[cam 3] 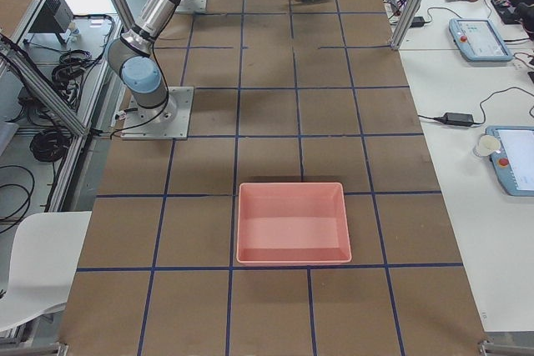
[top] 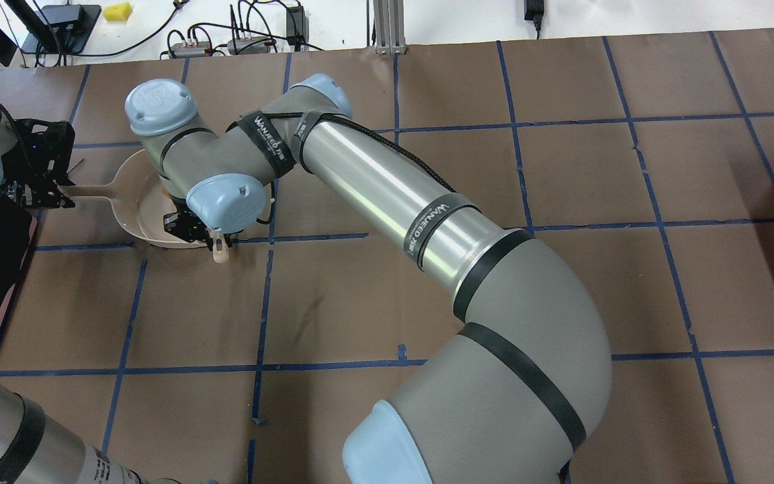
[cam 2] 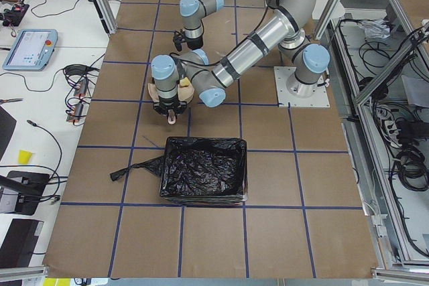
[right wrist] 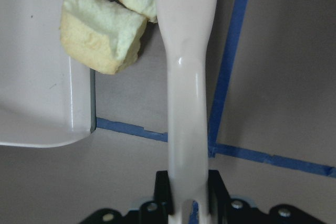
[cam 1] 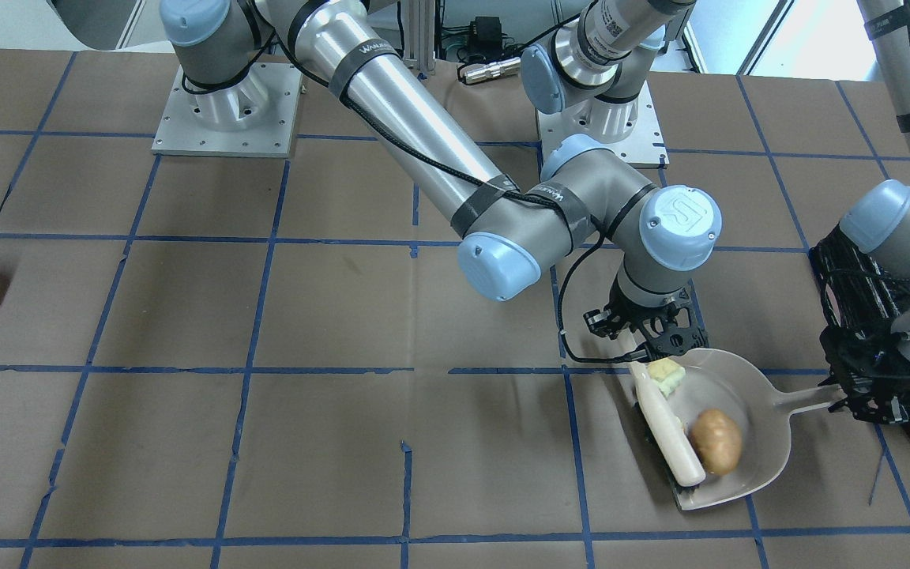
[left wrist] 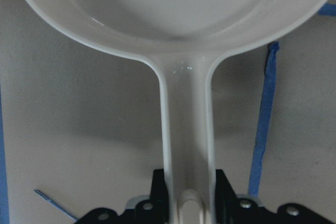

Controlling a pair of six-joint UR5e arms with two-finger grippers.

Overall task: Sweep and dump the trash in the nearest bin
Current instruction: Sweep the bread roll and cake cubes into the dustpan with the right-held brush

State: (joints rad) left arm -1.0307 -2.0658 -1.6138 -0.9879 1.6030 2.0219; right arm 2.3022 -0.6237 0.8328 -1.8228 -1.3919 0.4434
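Place: a robotics lab, arranged as a test cell.
Table (cam 1: 186,316): covered in brown sheet and marked into squares with blue tape (cam 1: 186,369).
Arms (cam 1: 415,134): bolted down on metal base plates (cam 1: 226,118).
Frame: aluminium posts (cam 3: 417,2) are set around the table.
Side benches (cam 3: 467,164): teach pendants (cam 3: 477,39) and a power brick (cam 3: 457,117) are laid out — cable bundles (cam 2: 402,169) are kept behind the frame.

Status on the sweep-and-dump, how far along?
Done: the potato-like lump sits in the dustpan, whose handle is held by the left gripper. In hand: the right gripper holds the brush by two yellow chunks at the pan's lip. Left: get them in, then dump into the black-lined bin.
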